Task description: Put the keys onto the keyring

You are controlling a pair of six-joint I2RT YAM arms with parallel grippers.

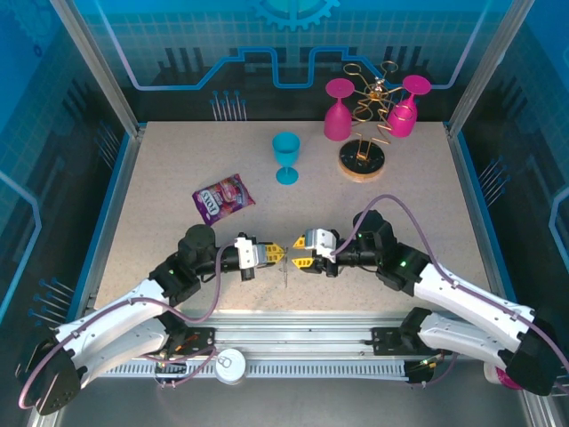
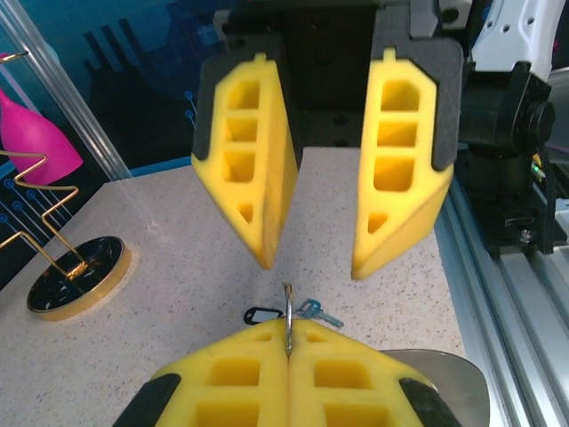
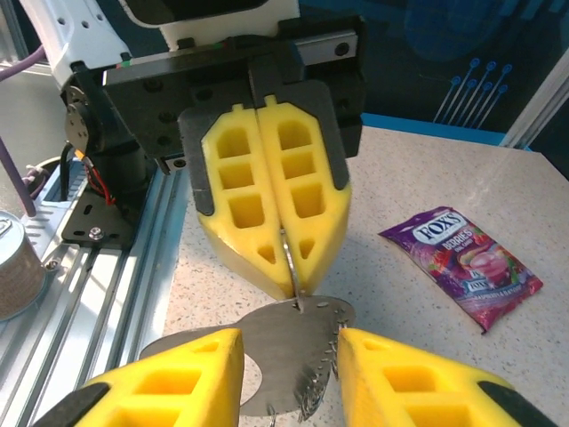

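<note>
My left gripper (image 1: 274, 253) and right gripper (image 1: 300, 258) meet tip to tip at the table's near centre. The left gripper (image 2: 289, 331) is shut on the keyring (image 2: 288, 307), a thin metal ring seen edge-on between its yellow pads. In the right wrist view the keyring's grey plate (image 3: 307, 365), with small rings along one side, lies between the spread fingers of my open right gripper (image 3: 289, 336). The left gripper (image 3: 289, 285) pinches the ring just above that plate. The keys (image 2: 318, 311), a small key joined to a black tag (image 2: 260, 314), lie on the table under the grippers.
A purple candy packet (image 1: 222, 197) lies left of centre. A blue goblet (image 1: 286, 157) stands further back. The gold wire stand (image 1: 363, 153) with two pink goblets (image 1: 338, 111) is at the back right. The metal rail (image 1: 302, 342) runs along the near edge.
</note>
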